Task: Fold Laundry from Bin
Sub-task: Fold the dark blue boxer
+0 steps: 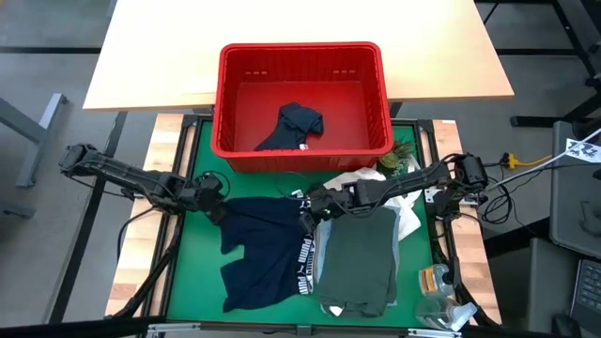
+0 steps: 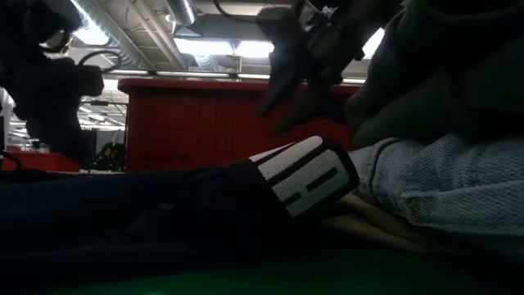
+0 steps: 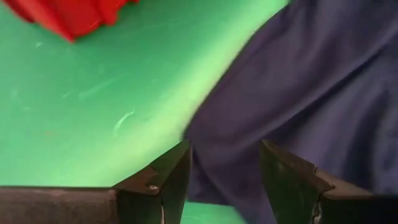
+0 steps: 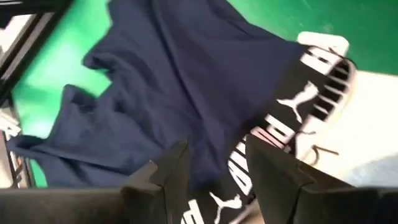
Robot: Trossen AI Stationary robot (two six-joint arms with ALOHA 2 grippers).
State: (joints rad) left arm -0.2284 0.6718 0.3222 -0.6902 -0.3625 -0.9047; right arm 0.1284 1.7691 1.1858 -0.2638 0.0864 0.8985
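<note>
Green matting (image 1: 197, 272) covered the work table, and behind it stood a pale wooden tabletop (image 1: 300, 38). On that far side the red bin (image 1: 302, 143) rested, with one dark navy garment (image 1: 293, 127) crumpled on its floor. The navy shorts (image 1: 263, 253) lay spread on the mat in front of the bin, their white-lettered waistband (image 1: 305, 258) turned toward the right. Just beside them, on the right, a folded olive garment (image 1: 357, 258) lay on top of light blue jeans (image 1: 404, 258), and some white cloth (image 1: 399, 202) was bunched behind that pile. The left gripper (image 1: 214, 202) was at the far left corner of the shorts, its fingers (image 3: 171, 177) spread apart over the navy cloth and not pinching it. The right gripper (image 1: 312, 208) hung above the waistband, near the far edge of the shorts, with its fingers (image 4: 171, 168) also apart and nothing between them. Small bottles (image 1: 434, 282) stood at the right edge of the mat.
</note>
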